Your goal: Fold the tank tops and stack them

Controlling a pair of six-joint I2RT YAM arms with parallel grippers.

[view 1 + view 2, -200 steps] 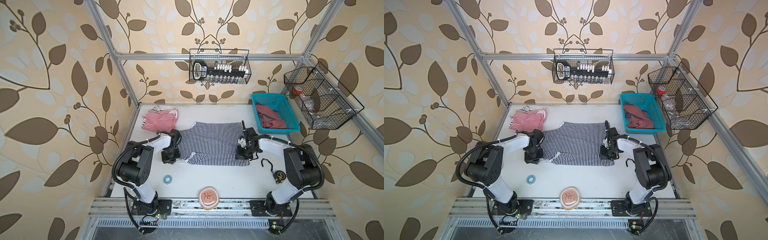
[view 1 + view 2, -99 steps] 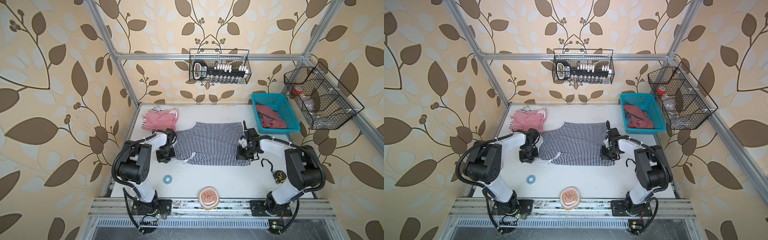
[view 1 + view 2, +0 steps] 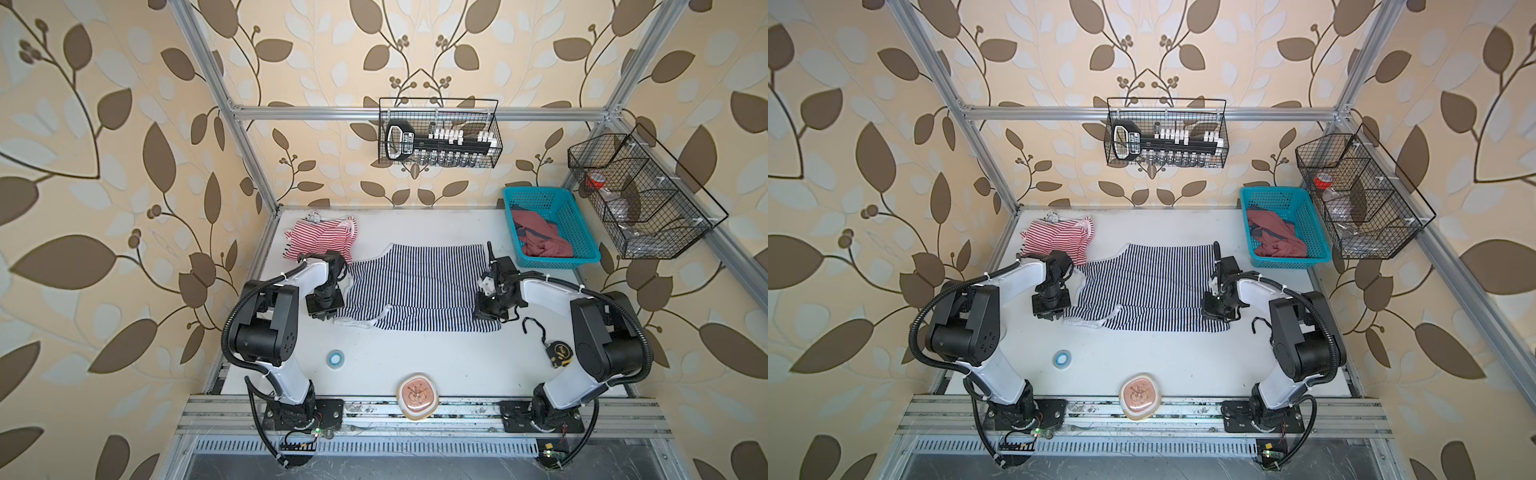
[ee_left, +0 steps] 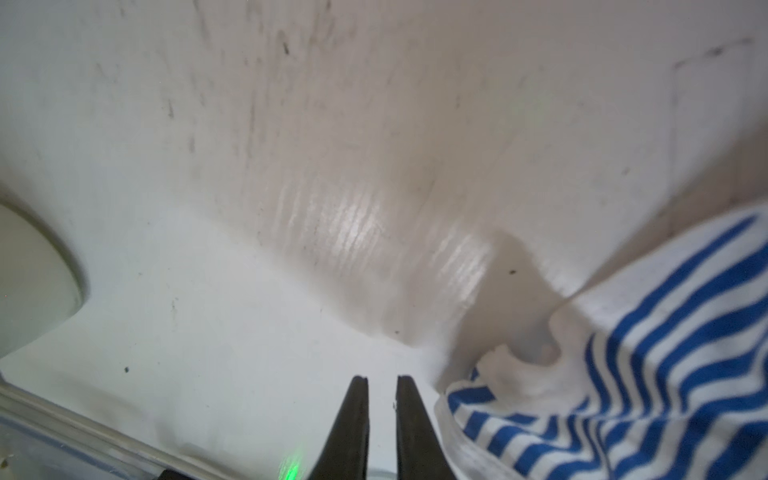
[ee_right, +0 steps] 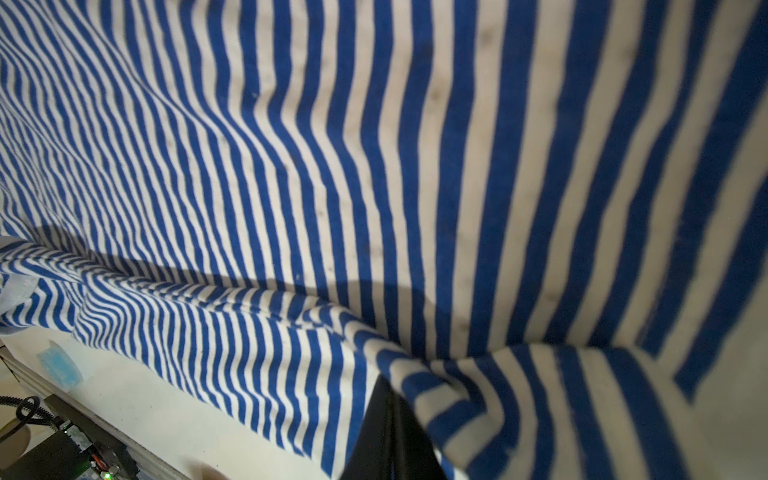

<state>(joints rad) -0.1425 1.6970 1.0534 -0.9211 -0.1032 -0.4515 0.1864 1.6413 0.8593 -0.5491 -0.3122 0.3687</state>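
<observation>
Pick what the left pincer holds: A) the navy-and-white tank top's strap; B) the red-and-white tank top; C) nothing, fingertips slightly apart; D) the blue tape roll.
C: the left wrist view shows only bare table between the slightly parted fingertips of the left pincer; the navy-and-white tank top lies beside it, not between them.
</observation>
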